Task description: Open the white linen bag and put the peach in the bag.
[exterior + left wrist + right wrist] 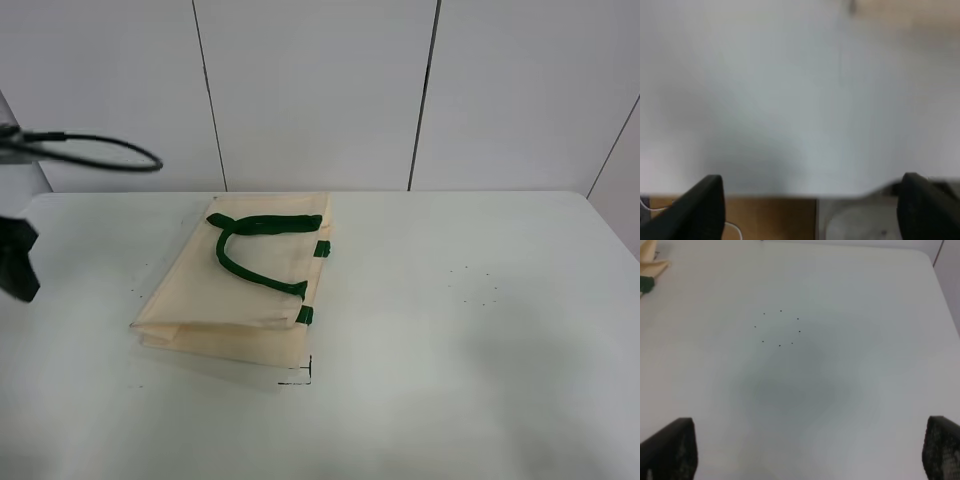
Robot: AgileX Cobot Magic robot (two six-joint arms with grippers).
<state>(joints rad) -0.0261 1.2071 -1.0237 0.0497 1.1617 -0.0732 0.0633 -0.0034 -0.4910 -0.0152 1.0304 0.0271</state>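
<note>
The white linen bag (240,290) lies flat and folded on the white table (450,330), left of the middle, with its dark green handles (255,250) on top. A corner of it shows in the right wrist view (649,265). The peach is not in view. My left gripper (812,210) is open and empty, with both dark fingertips far apart, at the table's left edge; part of that arm shows in the exterior view (18,255). My right gripper (810,450) is open and empty above the table's right half; it does not show in the exterior view.
A ring of small black dots (780,327) marks the table on the right. A black corner mark (303,375) sits by the bag's near corner. A black cable (95,150) loops at the far left. White wall panels stand behind.
</note>
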